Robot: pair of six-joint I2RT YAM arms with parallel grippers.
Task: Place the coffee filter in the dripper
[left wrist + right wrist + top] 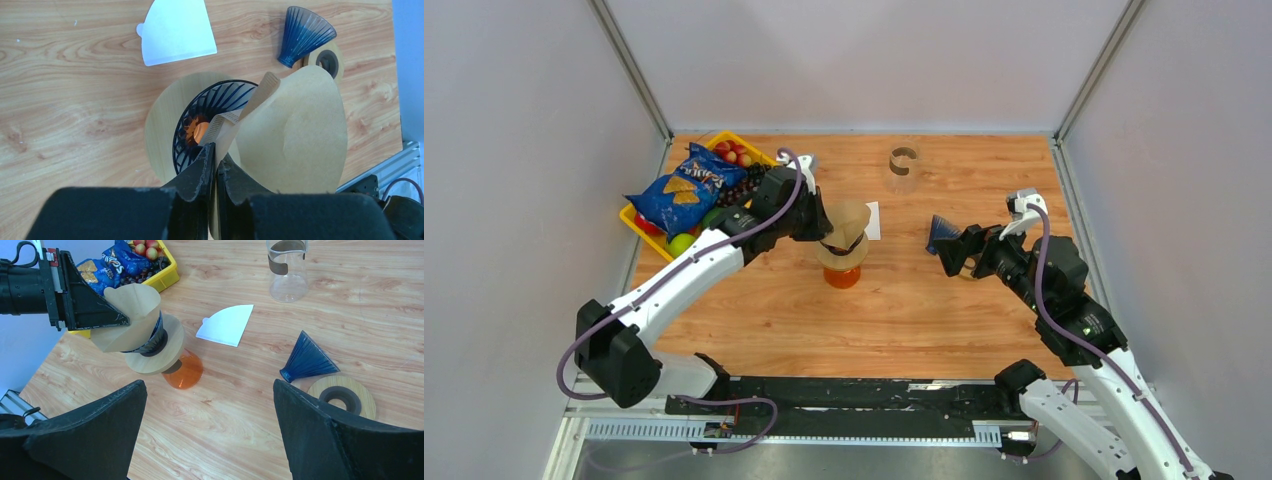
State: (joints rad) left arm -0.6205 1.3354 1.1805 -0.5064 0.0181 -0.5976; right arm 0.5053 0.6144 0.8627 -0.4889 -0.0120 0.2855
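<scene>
My left gripper (216, 155) is shut on the edge of a brown paper coffee filter (295, 130), holding it tilted over the dripper (210, 112), a dark blue ribbed cone in a wooden ring on an orange glass base (184, 371). From above, the filter (848, 219) covers the dripper (842, 252) at the table's middle. The filter's lower edge reaches into the cone; most of it leans over the rim. My right gripper (951, 251) is open and empty to the right, its fingers (320, 430) wide apart above bare wood.
A white paper filter (226, 325) lies flat behind the dripper. A second blue cone (306, 359) lies on its side beside a loose wooden ring (342, 396). A glass carafe (903, 167) stands at the back. A yellow tray (635, 222) with a chip bag and fruit sits at the left.
</scene>
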